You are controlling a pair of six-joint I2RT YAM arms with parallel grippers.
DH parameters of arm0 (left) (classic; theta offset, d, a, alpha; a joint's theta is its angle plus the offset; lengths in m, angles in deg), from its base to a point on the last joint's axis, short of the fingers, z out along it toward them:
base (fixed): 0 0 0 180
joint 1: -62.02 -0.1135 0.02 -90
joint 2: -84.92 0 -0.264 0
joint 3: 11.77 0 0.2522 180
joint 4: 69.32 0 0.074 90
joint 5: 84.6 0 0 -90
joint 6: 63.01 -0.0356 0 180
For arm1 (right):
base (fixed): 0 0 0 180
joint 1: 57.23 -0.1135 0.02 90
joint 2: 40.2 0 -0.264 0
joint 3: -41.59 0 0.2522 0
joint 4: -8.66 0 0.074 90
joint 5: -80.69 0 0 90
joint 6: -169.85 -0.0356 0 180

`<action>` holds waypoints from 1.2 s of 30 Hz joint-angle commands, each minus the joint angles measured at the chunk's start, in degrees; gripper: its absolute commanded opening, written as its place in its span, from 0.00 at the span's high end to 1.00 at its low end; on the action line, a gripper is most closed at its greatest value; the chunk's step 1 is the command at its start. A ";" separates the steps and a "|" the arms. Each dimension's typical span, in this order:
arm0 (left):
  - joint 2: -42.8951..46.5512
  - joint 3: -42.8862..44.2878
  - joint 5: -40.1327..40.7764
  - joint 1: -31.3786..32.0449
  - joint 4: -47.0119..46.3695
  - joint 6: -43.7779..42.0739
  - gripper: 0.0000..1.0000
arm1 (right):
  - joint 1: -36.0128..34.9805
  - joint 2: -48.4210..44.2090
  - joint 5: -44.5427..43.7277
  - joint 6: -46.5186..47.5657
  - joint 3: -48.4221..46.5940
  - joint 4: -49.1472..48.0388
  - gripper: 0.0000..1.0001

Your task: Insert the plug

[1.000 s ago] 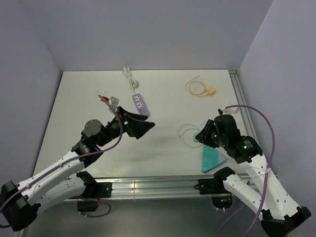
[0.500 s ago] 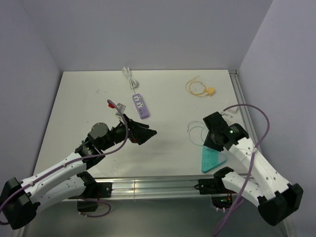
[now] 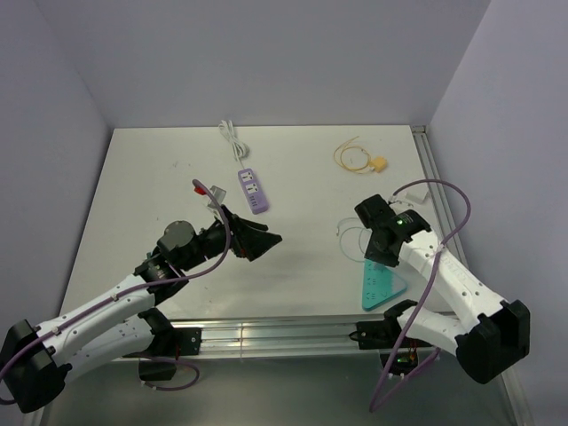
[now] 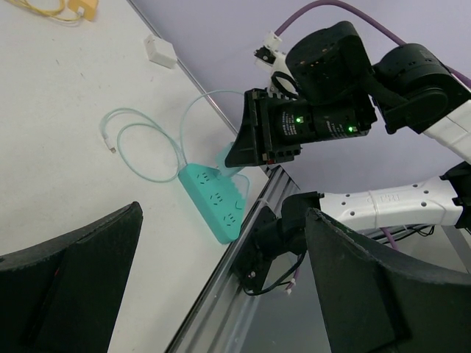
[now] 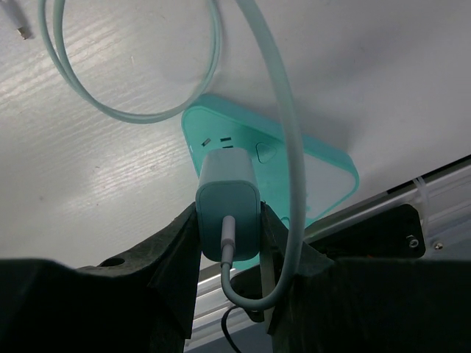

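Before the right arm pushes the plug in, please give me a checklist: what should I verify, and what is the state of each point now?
1. Grip: the right gripper is shut on the pale teal plug, with a finger on each side: ok.
2. Seating: the plug's front meets the teal power strip, but its prongs are hidden: cannot tell.
3. Cable: the teal cable arcs beside the plug, not between plug and socket: ok.
4. Strip support: the strip lies at the near edge of the table with nothing holding it, so it may slide: not ok.
5. Other arm: the left gripper is open, empty and away from the strip: ok.
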 commanded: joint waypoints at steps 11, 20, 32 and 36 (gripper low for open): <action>0.04 1.13 -0.27 0.36 -1.79 -0.89 0.03 | -0.43 4.85 -2.19 1.51 -0.65 -3.22 1.00; 0.30 1.05 0.08 0.54 -1.53 -0.98 0.03 | -0.60 7.93 -0.96 2.56 -0.56 -3.57 1.00; 0.04 1.31 0.35 0.45 -1.27 -1.16 0.03 | -0.78 10.04 -0.25 3.27 -0.47 -3.49 1.00; 0.13 1.31 0.44 0.45 -1.00 -1.33 0.02 | -0.87 10.39 -0.52 2.92 -0.39 -2.78 1.00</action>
